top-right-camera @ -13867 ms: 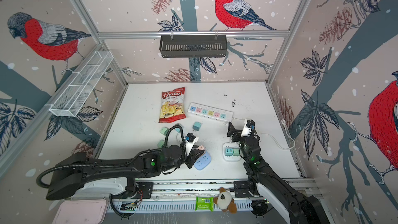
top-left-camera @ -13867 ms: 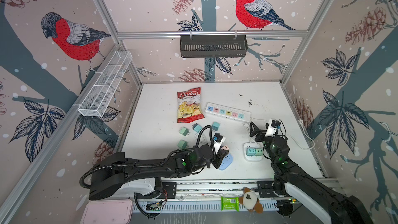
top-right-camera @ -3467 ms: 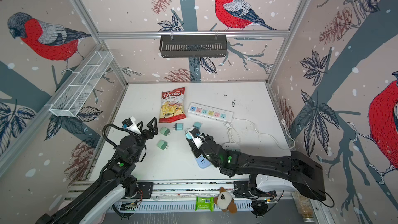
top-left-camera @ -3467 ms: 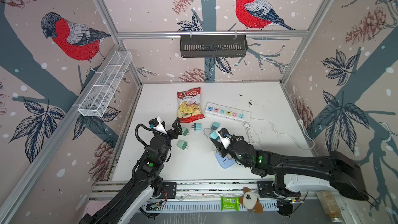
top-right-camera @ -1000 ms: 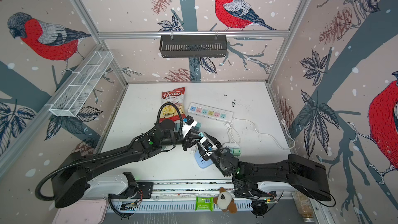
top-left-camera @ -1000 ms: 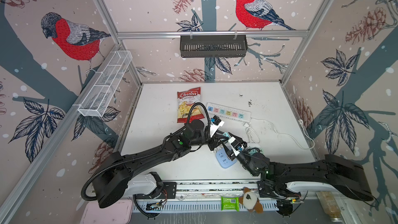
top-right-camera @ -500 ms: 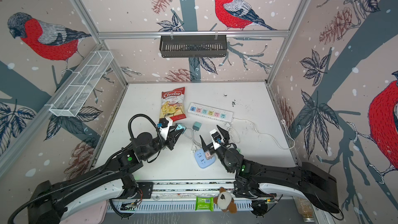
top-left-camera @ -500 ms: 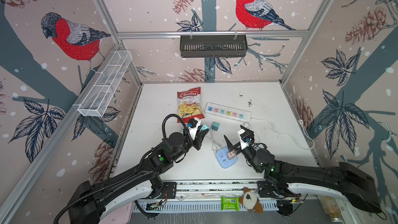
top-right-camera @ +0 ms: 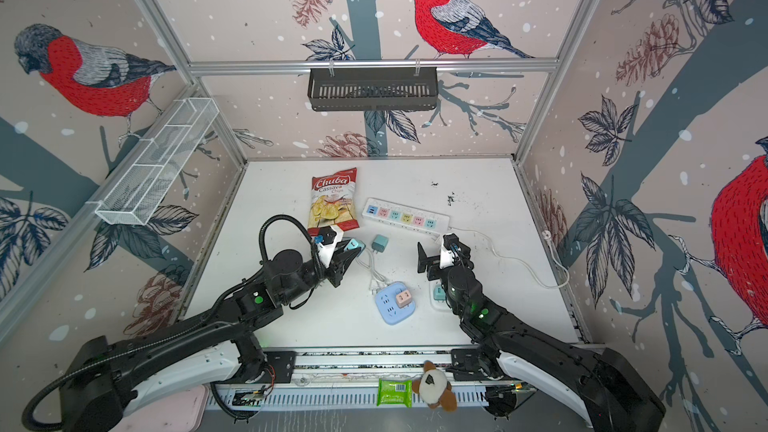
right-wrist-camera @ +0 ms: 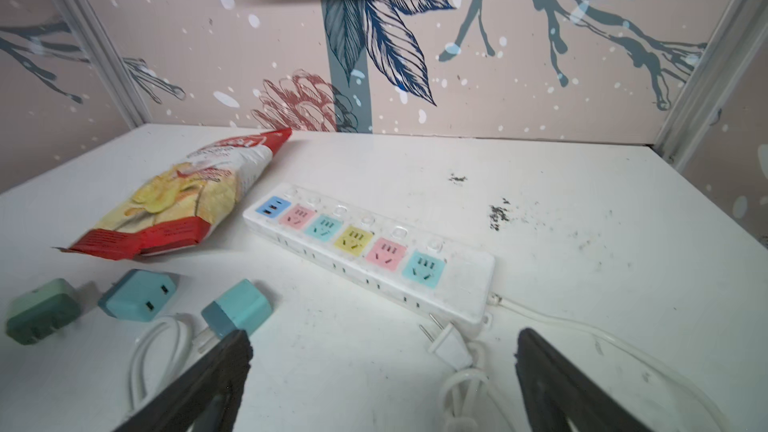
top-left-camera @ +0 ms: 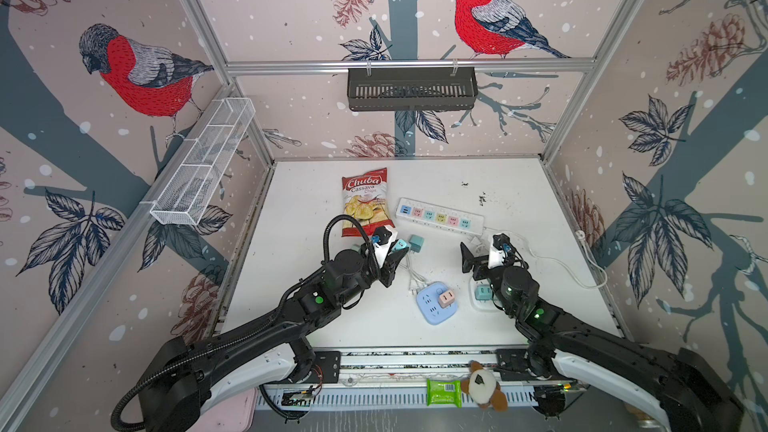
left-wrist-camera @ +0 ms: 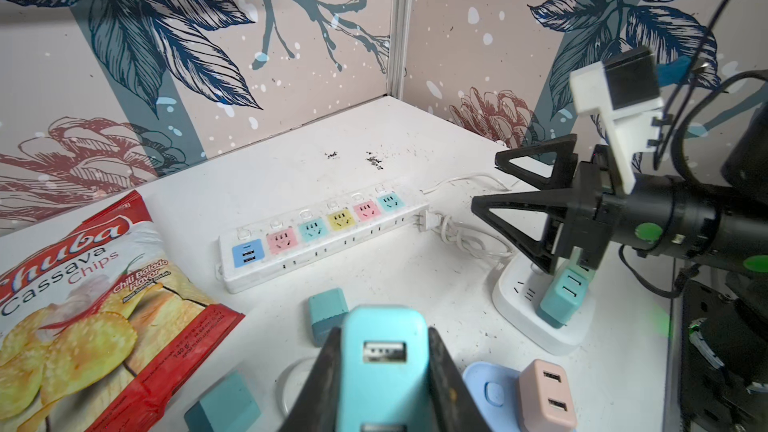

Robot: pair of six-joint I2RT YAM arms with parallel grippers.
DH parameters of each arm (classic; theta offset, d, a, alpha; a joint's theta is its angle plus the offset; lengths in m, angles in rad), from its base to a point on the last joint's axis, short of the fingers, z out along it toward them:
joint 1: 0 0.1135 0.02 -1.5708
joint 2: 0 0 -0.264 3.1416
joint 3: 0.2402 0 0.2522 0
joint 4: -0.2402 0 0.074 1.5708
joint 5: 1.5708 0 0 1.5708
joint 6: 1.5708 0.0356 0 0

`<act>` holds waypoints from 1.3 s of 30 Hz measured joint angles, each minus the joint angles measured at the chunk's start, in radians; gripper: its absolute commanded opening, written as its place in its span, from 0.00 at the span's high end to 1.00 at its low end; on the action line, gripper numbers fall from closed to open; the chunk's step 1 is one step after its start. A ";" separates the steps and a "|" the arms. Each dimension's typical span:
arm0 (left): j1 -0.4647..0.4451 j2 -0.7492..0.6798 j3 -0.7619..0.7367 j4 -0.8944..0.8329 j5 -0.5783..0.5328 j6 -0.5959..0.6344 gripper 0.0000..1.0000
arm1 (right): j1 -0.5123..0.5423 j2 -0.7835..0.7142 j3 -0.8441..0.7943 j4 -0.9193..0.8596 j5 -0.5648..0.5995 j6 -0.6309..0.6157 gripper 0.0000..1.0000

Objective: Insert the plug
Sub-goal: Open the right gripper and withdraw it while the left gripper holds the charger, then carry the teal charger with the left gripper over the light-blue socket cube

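Plug (left-wrist-camera: 384, 351): light blue USB charger, riding off the surface (top-left-camera: 307, 218) in the left jaws, just in front of the chips bag (top-left-camera: 365, 201); its USB face is pointing at the wrist camera and its prongs are hiding from view.
Left gripper (top-left-camera: 392, 257): jaws are clamping tight on the plug's two flat sides, which is probably leaving the prong end free for a socket.
Right gripper (right-wrist-camera: 382, 338): jaws are standing spread fully wide and carrying nothing, hovering over the white socket block (left-wrist-camera: 540, 326), where a teal plug (left-wrist-camera: 565, 292) is sitting seated.
Blue socket block (top-left-camera: 432, 309): lying front and centre with a pink plug (top-left-camera: 446, 296) seated in it; its other sockets are showing free, so it is looking like the likely target.
Power strip (top-left-camera: 440, 216): lying farther back with every socket empty.
Change: half a second earlier the right gripper was hanging close over the blue socket block; it is now standing farther right, clearing the way. The left gripper is carrying the same plug, slightly nearer the centre.
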 measured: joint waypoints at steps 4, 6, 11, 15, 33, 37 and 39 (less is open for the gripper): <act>0.000 0.026 0.016 -0.011 0.010 0.000 1.00 | -0.027 0.056 0.015 -0.013 -0.001 0.028 0.00; 0.000 0.047 0.025 -0.018 0.021 0.000 1.00 | -0.043 0.082 0.032 -0.021 -0.003 0.037 0.00; 0.000 0.084 0.096 -0.134 -0.003 -0.086 1.00 | -0.089 0.140 0.068 -0.034 -0.004 0.067 0.00; -0.010 0.068 0.082 -0.209 0.000 -0.187 1.00 | -0.105 0.169 0.081 -0.043 -0.004 0.089 0.00; -0.287 0.142 -0.033 -0.193 -0.132 -0.313 1.00 | -0.157 0.098 0.056 -0.053 -0.064 0.115 0.00; -0.314 0.172 -0.028 -0.172 -0.143 -0.295 1.00 | -0.176 0.074 0.043 -0.056 -0.089 0.119 0.00; -0.322 0.182 -0.027 -0.161 -0.145 -0.295 1.00 | -0.187 0.061 0.035 -0.056 -0.104 0.121 0.00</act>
